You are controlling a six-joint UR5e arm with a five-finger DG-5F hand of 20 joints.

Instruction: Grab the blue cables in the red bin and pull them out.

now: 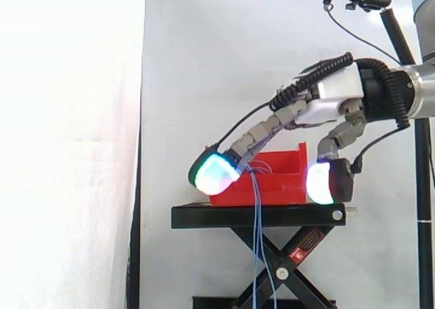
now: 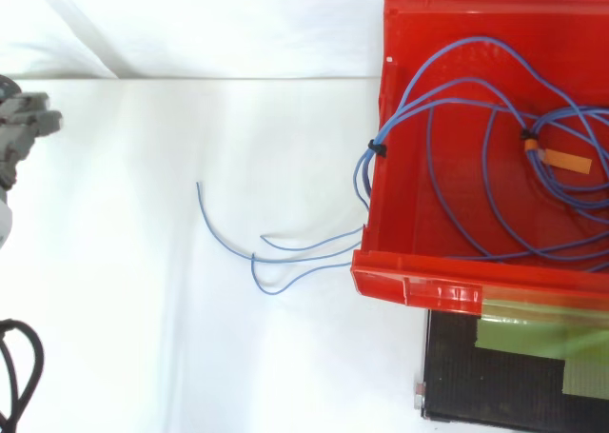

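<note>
Hand [image 1: 321, 111]: comes in from right in side view; fingers [image 1: 262, 129] stretched almost straight, slanting down-left; thumb bent down, well apart from them; spread wide, no cable between them.
Pads: fingertip pad [image 1: 216, 173] glows green-cyan, level w/ bin's low end; thumb pad [image 1: 319, 182] glows white, level w/ bin's tall end, just above stand top.
Hand from above: grey jointed part [image 2: 24, 119] at left edge of top view; well apart from bin; white ground between.
Red bin [image 1: 279, 181]: sits on stand; in top view at right, low lipped front [image 2: 414, 288] toward bottom edge.
Blue cables [image 2: 447, 157]: most lie in loose loops on bin floor; bunched by black tie [image 2: 378, 148] at left wall; orange tag [image 2: 569, 162] on strands further right.
Cable ends [image 2: 285, 262]: a few strands go over left wall and out of bin; curve away to left over white ground; in side view they hang straight down [image 1: 257, 241] past stand top, in front of scissor legs; can't tell if they touch the fingers up top.
Stand [image 1: 258, 216]: black scissor type; its top [image 2: 495, 395] shows below bin w/ green tape [image 2: 533, 333] on it.
Backdrop: white curtain [image 1: 204, 64].
</note>
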